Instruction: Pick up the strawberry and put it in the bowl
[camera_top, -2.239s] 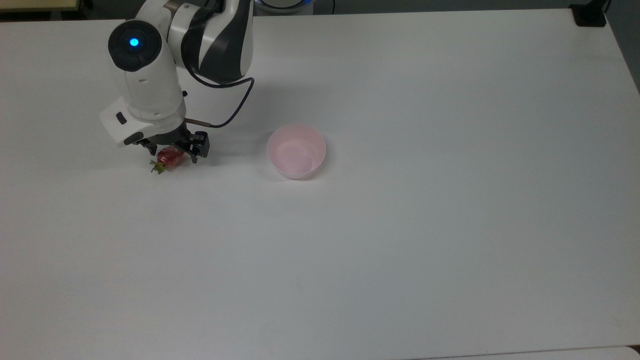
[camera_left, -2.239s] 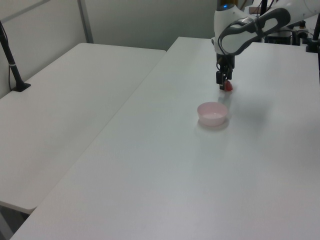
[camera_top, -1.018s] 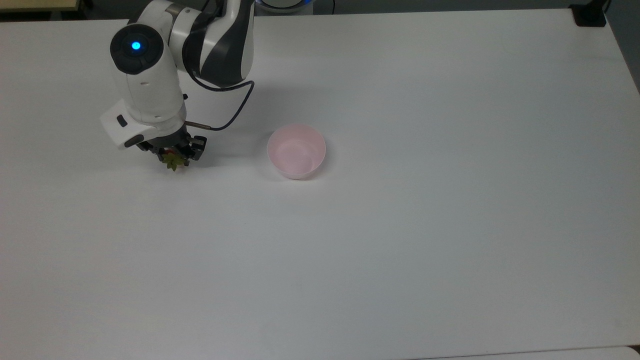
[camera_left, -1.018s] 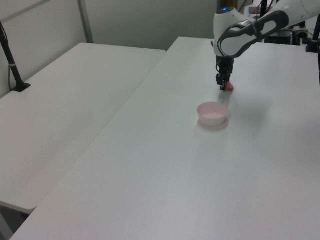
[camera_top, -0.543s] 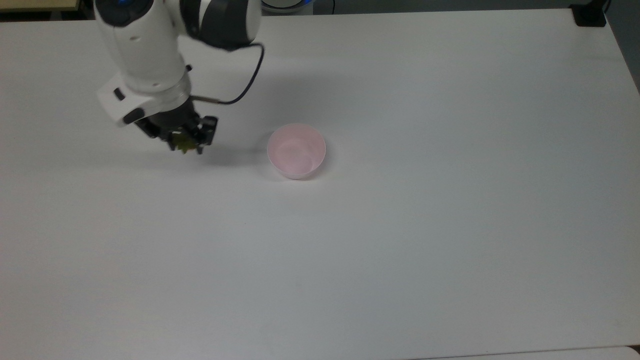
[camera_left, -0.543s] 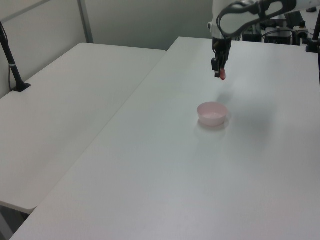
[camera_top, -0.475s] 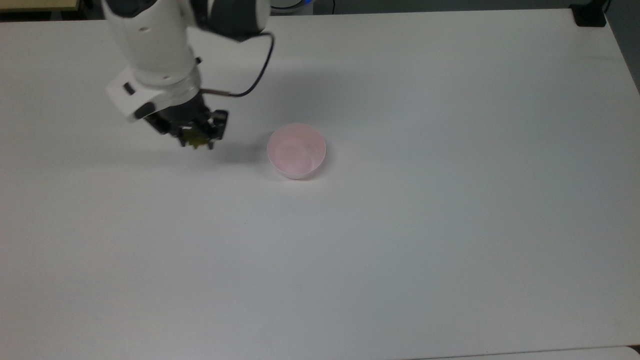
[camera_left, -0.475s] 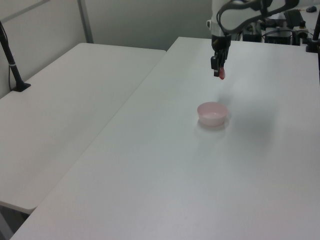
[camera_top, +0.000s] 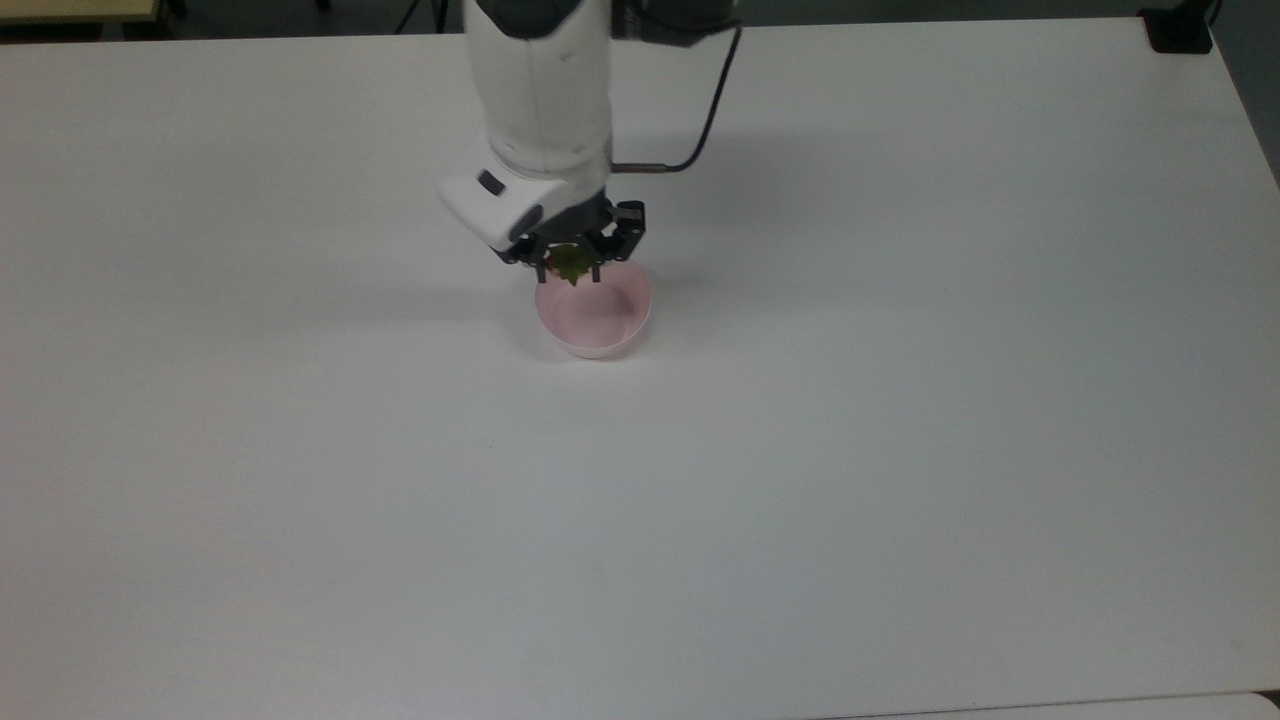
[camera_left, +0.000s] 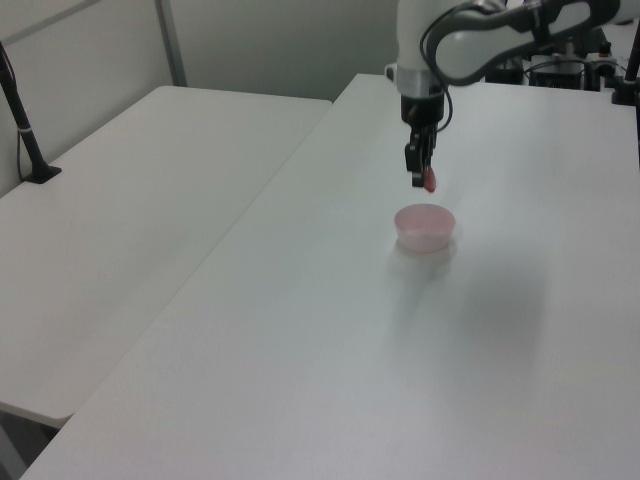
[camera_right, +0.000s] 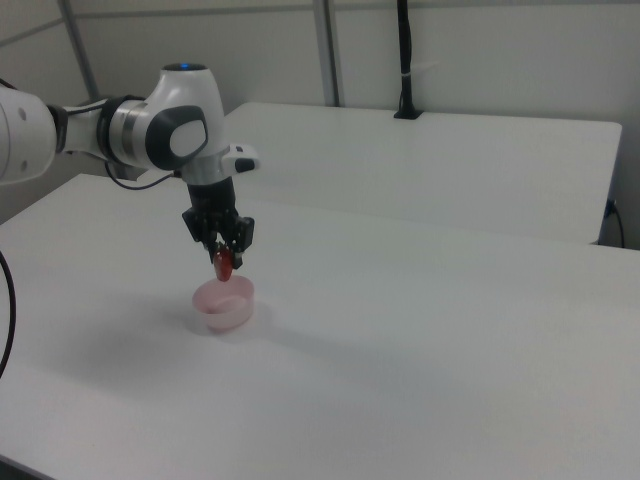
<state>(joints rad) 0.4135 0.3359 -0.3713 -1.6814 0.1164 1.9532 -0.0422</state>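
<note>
The strawberry (camera_right: 225, 263) hangs in the air, pinched between the two black fingers (camera_top: 611, 245) of the gripper (camera_top: 572, 262), clear of the table and just above the bowl. In the right view its red body points down with the tip a little above the bowl's rim; in the top view its green leafy cap (camera_top: 570, 262) faces the camera and hides the red flesh. In the left view the strawberry (camera_left: 429, 180) shows as a small red drop under the gripper (camera_left: 420, 178).

The pale pink bowl (camera_top: 594, 327) stands upright on the white table (camera_top: 900, 450), and its smooth inside holds nothing. In the top view the fruit lies over the bowl's rim at about 11 o'clock, not over its middle. In the right view the bowl (camera_right: 224, 305) sits right beneath the gripper (camera_right: 224, 252), and in the left view the bowl (camera_left: 425, 228) is at about 6 o'clock from the fruit, with a gap of air between them.

The fingers are closed to the width of the strawberry, one on each side of it, and they touch nothing else. The white wrist of the Franka arm (camera_top: 540, 90) points straight down, with a black cable (camera_top: 712, 100) looping from its side at about 2 o'clock in the top view. A second white table (camera_left: 120, 230) stands beside the first.
</note>
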